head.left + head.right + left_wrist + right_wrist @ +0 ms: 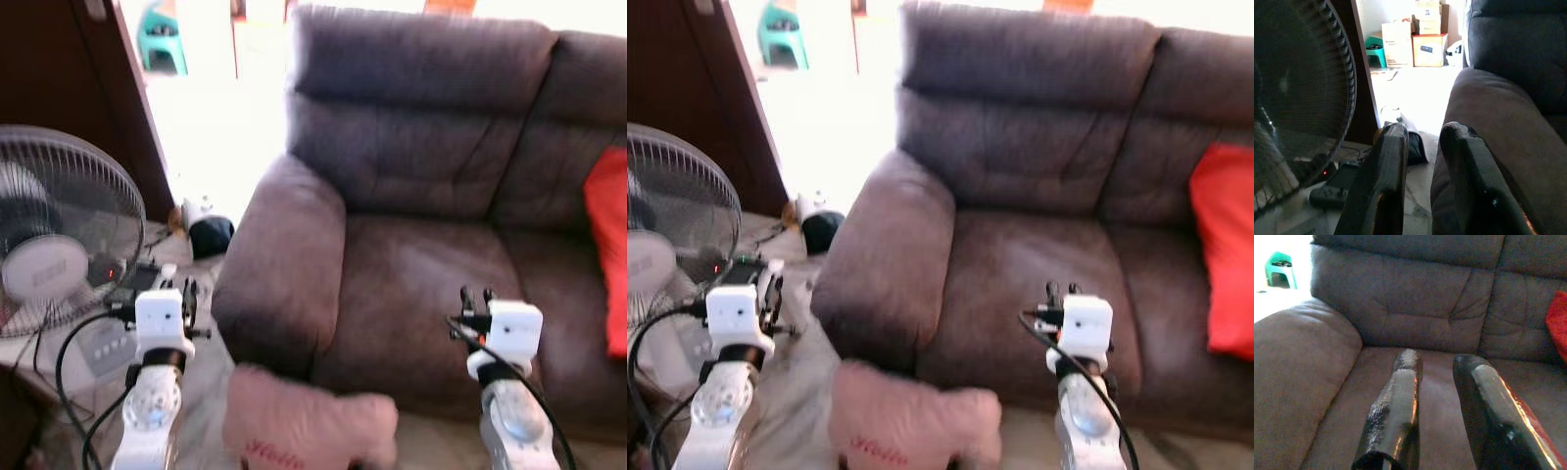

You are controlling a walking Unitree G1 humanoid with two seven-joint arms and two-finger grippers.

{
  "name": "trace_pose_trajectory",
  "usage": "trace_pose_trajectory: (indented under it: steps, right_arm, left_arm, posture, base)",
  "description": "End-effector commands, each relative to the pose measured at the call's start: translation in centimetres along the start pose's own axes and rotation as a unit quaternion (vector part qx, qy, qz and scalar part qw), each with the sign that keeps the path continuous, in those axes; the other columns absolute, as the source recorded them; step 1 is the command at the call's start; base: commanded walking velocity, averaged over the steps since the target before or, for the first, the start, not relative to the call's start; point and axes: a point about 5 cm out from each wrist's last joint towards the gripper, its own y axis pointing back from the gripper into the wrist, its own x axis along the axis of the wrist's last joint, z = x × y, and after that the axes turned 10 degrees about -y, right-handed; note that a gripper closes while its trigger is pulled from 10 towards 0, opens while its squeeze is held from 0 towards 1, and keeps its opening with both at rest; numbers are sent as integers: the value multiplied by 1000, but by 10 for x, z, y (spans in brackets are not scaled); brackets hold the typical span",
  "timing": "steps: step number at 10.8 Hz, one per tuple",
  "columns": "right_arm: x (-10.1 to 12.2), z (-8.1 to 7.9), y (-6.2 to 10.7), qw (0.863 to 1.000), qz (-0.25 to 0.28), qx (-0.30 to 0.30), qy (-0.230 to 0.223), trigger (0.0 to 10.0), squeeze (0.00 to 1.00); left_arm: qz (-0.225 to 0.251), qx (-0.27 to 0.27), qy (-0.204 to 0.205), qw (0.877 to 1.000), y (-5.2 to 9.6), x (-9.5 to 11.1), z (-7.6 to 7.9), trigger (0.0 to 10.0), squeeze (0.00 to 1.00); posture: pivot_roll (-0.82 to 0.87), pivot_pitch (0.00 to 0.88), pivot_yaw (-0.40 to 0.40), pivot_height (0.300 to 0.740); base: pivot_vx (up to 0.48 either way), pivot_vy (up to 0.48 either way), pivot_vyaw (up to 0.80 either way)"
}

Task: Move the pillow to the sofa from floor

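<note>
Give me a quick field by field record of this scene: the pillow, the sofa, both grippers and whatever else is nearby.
pillow: pink pillow with red lettering, on the floor against the sofa front, below the armrest
sofa: dark grey fabric sofa, seat cushion bare in front of the robot
left gripper: raised beside the armrest, fingers apart, holding nothing
right gripper: raised over the seat cushion, fingers apart, holding nothing
red cushion: on the sofa, to the robot's right
fan: round electric fan, to the robot's left
</note>
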Motion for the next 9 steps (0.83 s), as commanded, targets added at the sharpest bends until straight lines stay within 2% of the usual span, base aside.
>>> trace_pose_trajectory:
  steps: [1,9]
  right_arm:
    - [2,1,0,1000,1,-3,-1,10000,0]
    - [0,1,1,1000,-4,4,0,10000,0]
  left_arm:
    - [-1,5,5,1000,-1,2,-1,10000,0]
    - [-11,6,1,1000,-2,-2,-3,10000,0]
  posture:
    - [32,11,-64,597]
    - [31,16,-70,597]
  base:
    - [0,0,0]
    - [0,0,0]
